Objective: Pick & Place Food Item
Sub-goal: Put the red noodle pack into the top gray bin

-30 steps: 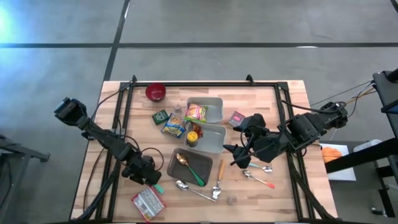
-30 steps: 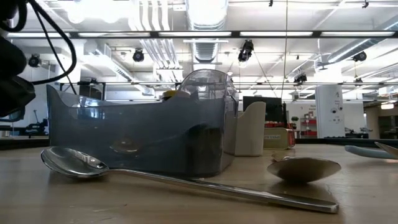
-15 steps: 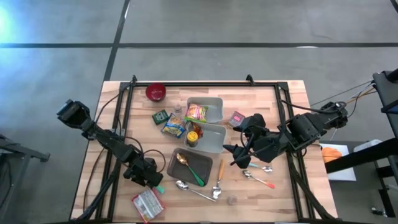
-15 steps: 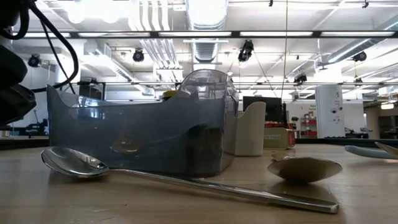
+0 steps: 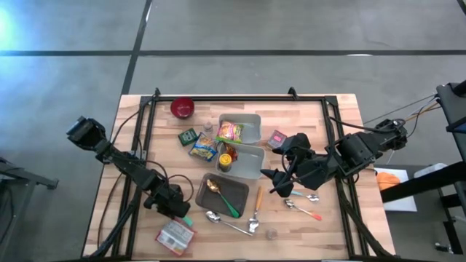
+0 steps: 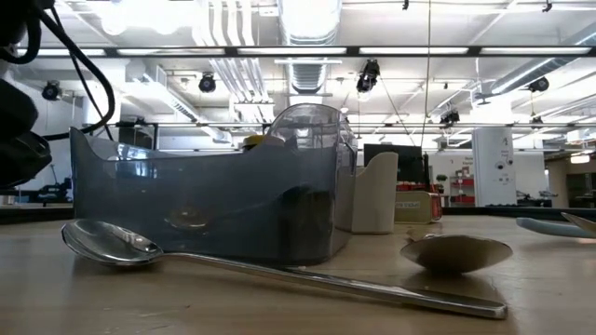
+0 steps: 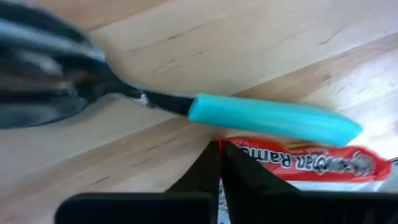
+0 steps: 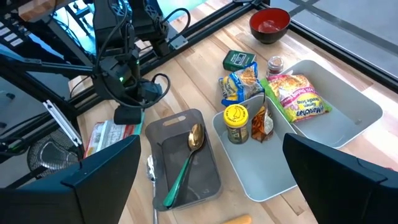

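Now left claw (image 7: 219,163) pinched on ramen packet (image 7: 311,163) edge

Teal-handled utensil (image 7: 273,118) crowds ramen packet (image 5: 175,236) (near edge); left table (image 5: 124,145) bare.

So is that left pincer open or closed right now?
Closed. The left pincer has its two dark fingers pressed together at the edge of the red ramen packet.
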